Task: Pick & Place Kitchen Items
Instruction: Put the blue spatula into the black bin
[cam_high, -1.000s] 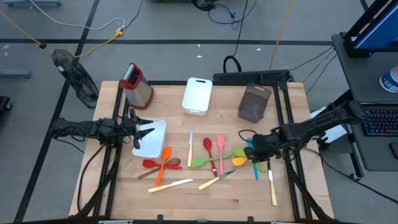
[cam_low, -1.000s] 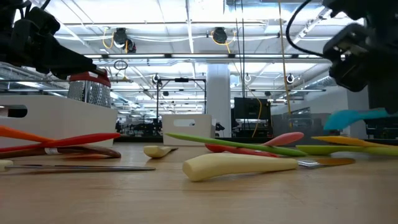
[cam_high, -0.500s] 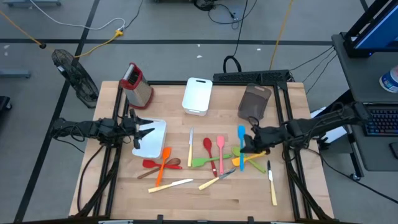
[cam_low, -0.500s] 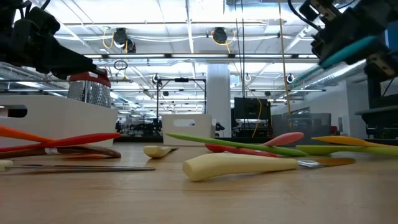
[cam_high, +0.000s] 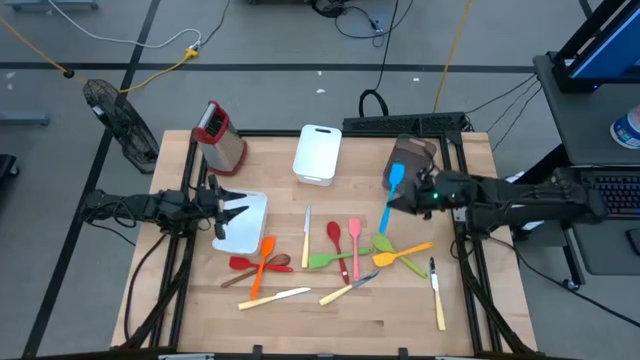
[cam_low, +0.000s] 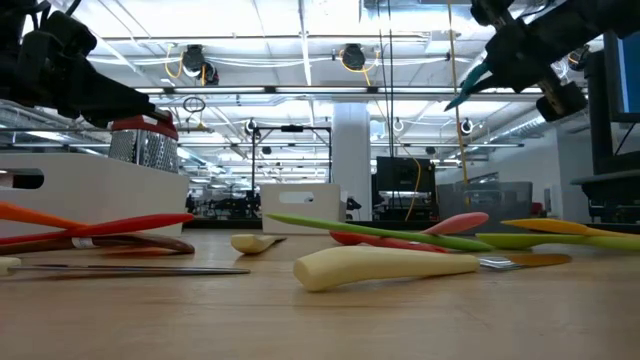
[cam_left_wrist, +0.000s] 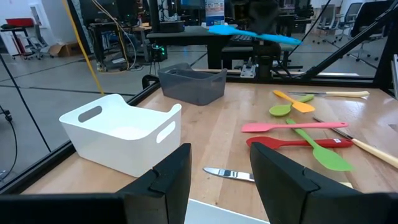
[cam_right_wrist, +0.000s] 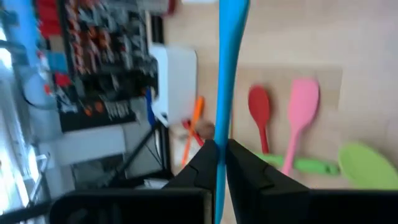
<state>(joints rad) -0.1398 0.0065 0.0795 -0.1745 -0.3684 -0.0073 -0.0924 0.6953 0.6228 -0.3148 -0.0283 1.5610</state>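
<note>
My right gripper is shut on a blue spatula and holds it in the air at the near left corner of the dark holder. The other kitchen items lie flat on the table: a red spoon, a pink spatula, a green one, a yellow one, an orange one and cream-handled knives. My left gripper waits open at the table's left, above a white tub, with nothing between its fingers. My right gripper pinches the blue spatula's handle about halfway along, between its two fingers. The fingers come from the table's right, slanting a little down, and lie across the handle. The spatula is lifted clear, its head toward the far edge.
A second white tub stands at the far middle and a red-topped grater at the far left. The near strip of the table in front of the utensils is bare wood. Cables and a power strip run behind the far edge.
My right gripper has risen from among the utensils and gone toward the far edge, up to the dark holder, tipping from pointing steeply down to a shallower slant. The blue spatula has gone with it, lifted clear of the table. The other utensils have not moved.
</note>
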